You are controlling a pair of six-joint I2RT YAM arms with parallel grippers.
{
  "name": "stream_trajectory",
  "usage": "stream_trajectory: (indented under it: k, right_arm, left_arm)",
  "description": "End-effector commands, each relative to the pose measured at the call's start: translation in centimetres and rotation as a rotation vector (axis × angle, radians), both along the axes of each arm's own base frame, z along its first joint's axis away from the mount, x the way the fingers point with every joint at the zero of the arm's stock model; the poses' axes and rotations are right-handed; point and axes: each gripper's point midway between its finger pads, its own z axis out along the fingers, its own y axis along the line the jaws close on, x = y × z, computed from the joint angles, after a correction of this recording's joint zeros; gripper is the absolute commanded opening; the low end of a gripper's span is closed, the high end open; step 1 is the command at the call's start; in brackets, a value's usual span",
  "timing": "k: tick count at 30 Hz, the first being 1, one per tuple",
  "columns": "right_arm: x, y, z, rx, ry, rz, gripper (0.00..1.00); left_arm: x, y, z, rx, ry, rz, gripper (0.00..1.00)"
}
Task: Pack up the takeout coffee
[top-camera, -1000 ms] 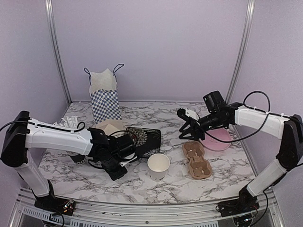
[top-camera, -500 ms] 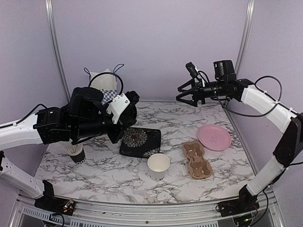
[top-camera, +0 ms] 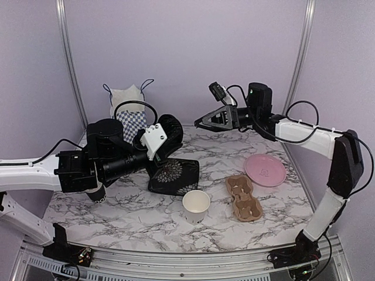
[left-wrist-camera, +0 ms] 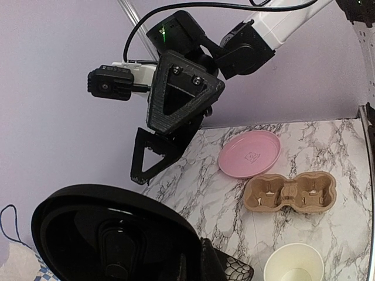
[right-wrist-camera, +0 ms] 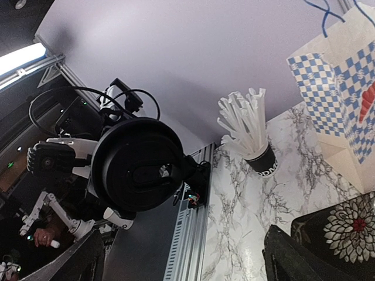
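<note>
The left gripper (top-camera: 156, 139) clenches the black lid (top-camera: 171, 131) aloft, its face turned right toward the right gripper (top-camera: 201, 124), whose fingers are spread just beside it. The white cup (top-camera: 196, 206) stands uncovered below, near of both.

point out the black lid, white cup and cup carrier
black lid (right-wrist-camera: 139, 165), right wrist view, centre of its face
white cup (top-camera: 195, 216), top external view, outer wall
cup carrier (top-camera: 242, 196), top external view, middle ridge
</note>
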Motion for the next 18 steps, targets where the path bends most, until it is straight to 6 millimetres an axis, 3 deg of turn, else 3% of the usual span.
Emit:
stream_trajectory:
  k: [1, 6, 18]
  right_arm:
    - [-2.9, 1.1, 2.5, 0.063, 0.023, 0.121, 0.93]
    - [-4.6, 2.6, 3.2, 0.087, 0.035, 0.190, 0.98]
    - [-6.4, 4.3, 3.1, 0.080, 0.037, 0.258, 0.98]
  left_arm:
    - [-1.0, -0.5, 2.1, -0.086, -0.058, -0.058, 0.00]
    - [-2.0, -1.2, 2.2, -0.114, -0.058, -0.113, 0.00]
    - [-2.4, -2.2, 2.6, -0.119, -0.073, -0.136, 0.00]
